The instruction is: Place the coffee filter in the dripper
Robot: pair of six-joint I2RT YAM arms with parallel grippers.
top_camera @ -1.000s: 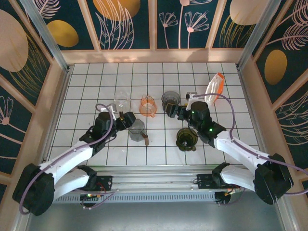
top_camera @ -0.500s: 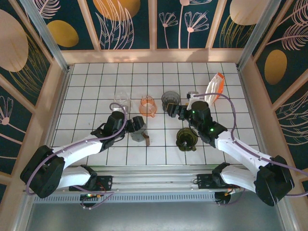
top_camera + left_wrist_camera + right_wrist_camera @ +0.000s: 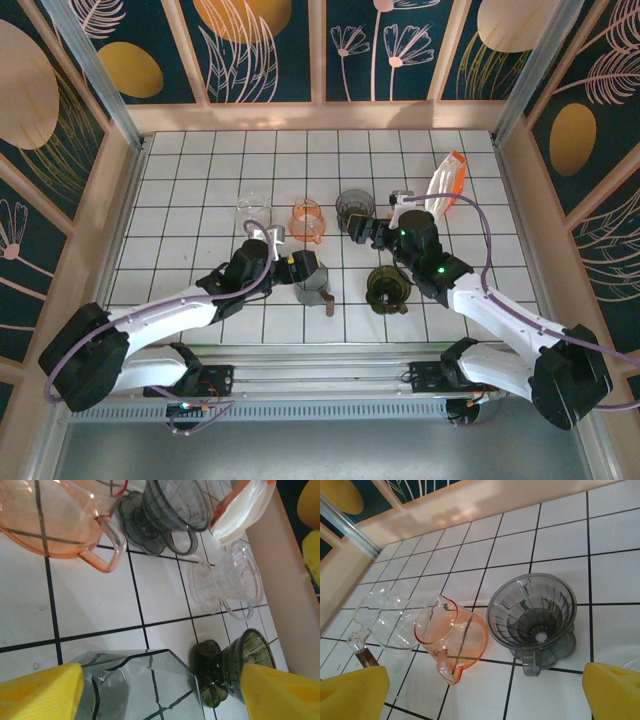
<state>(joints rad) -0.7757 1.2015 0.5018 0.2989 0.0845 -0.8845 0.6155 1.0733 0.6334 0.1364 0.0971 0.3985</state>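
The coffee filter (image 3: 441,190) is sitting untouched in its orange holder (image 3: 457,162) at the far right of the table, so you are probably at the reaching step. Your right gripper (image 3: 485,692) is hovering near it with its claw spread wide and empty, looking down on the grey dripper (image 3: 532,617). Your left gripper (image 3: 160,695) is straddling the grey glass server (image 3: 145,685), claw spread, one pad against the glass and the other apart. Next, you are likely needing to lower the right claw to the grey dripper and close it.
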